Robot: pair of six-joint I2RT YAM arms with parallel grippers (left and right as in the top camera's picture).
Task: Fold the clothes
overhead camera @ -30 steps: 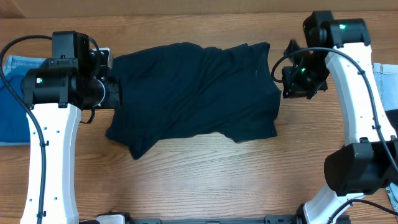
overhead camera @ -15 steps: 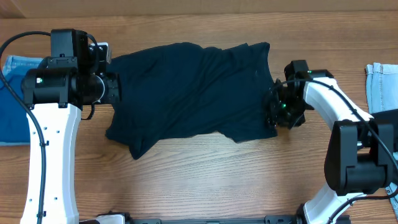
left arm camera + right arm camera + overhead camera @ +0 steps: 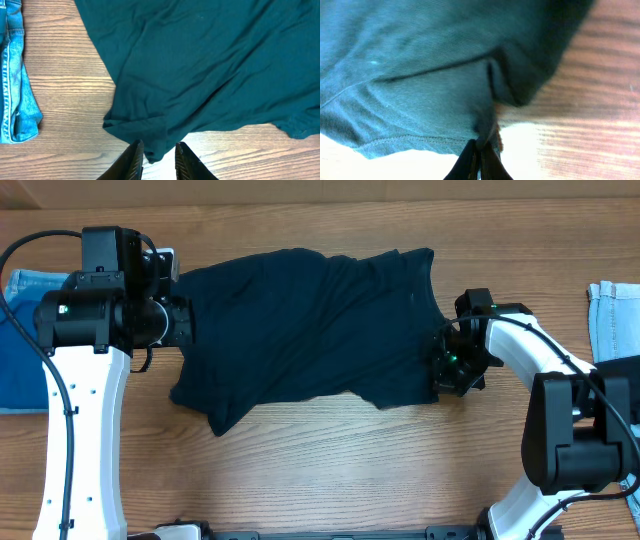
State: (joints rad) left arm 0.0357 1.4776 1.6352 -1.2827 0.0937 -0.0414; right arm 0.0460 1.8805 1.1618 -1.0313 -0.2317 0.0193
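Observation:
The clothes (image 3: 310, 325) are one near-black navy garment spread flat across the middle of the table. My left gripper (image 3: 183, 320) is above the garment's left edge. In the left wrist view its jaws (image 3: 159, 152) stand a little apart. They are empty, high above a corner of the clothes (image 3: 152, 150), with bare table showing beside the right finger. My right gripper (image 3: 443, 370) is low at the garment's front right corner. In the right wrist view it (image 3: 480, 150) is shut on a pinch of the hem (image 3: 420, 142).
Blue denim (image 3: 20, 340) lies at the table's left edge, close to the left arm, and shows as a folded jeans edge (image 3: 12, 75) in the left wrist view. A paler denim piece (image 3: 612, 315) sits at the right edge. Bare wood (image 3: 320, 470) runs along the front.
The right arm came down from the back right to the garment's front right corner, and its jaws closed on the hem. The left arm barely moved.

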